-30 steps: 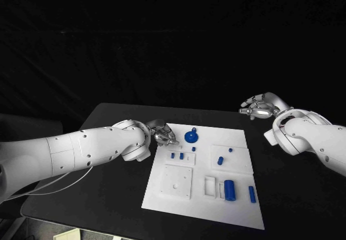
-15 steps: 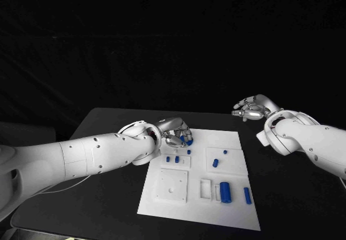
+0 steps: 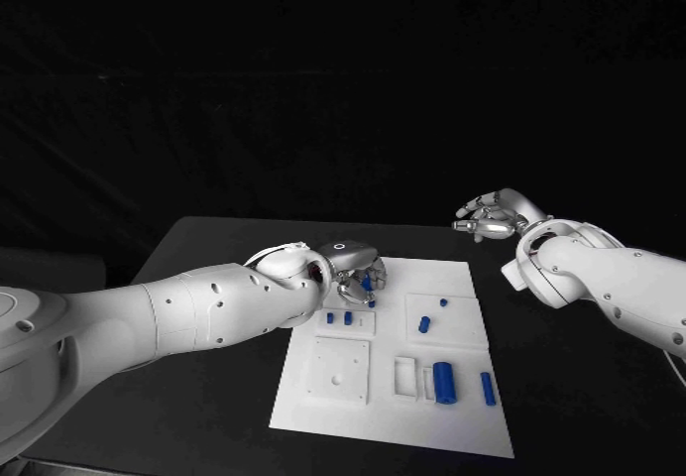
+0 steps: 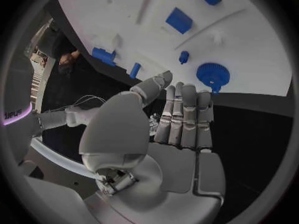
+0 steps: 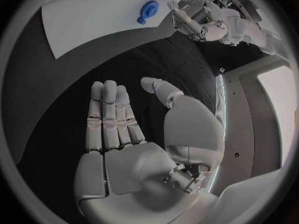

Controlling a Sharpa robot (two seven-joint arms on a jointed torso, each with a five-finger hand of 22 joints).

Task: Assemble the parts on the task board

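The white task board lies in the middle of the black table. A round blue gear sits near its far left corner; in the head view the gear is partly hidden by my left hand. That hand hovers over this corner with straight fingers, their tips just short of the gear, holding nothing. My right hand hangs off the board beyond its far right corner, palm flat and fingers apart, empty. The right wrist view shows the gear and my left hand beside it.
More blue parts lie on the board: two small pegs, a short peg, a large cylinder and a thin bar. A white square block sits near the board's left edge. Black table surrounds the board.
My left hand has moved from the board's left edge in over its far left corner, up to the gear. The head camera has shifted a little. The right hand stays raised and empty.
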